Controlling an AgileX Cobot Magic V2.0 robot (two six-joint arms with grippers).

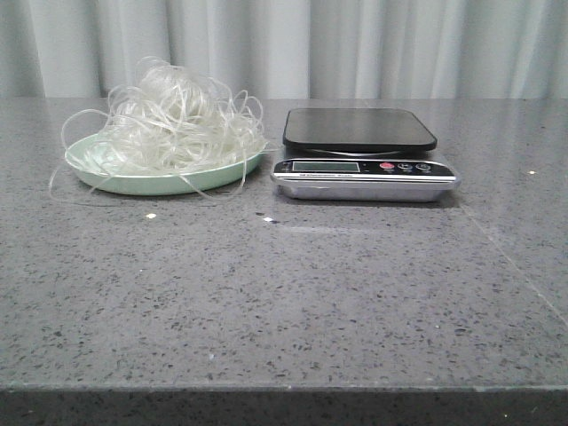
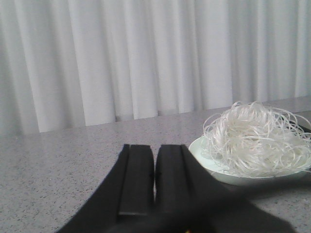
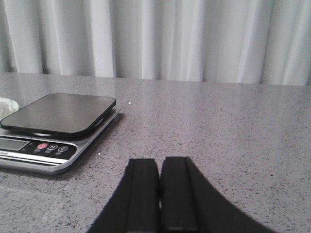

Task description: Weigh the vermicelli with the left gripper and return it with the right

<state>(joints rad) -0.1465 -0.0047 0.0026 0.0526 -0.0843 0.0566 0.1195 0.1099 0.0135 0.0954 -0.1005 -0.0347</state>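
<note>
While both grippers, left (image 2: 154,182) and right (image 3: 160,194), are sitting pressed closed and holding nothing, the vermicelli (image 1: 173,120) is lying heaped on a plate (image 1: 106,177), at the scale's (image 1: 364,164) nine o'clock.

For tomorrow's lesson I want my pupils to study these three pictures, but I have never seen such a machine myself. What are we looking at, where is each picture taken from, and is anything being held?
This is a robot with two arms, each ending in a claw. One picture looks forward over a grey speckled table. On it lie a pale green plate heaped with vermicelli and, to the right, a kitchen scale with nothing on its platform. The other two pictures come from cameras on the wrists. In them the black bars are the left gripper, near the noodles, and the right gripper, near the scale. Both are shut and hold nothing. White curtains hang behind.
</note>
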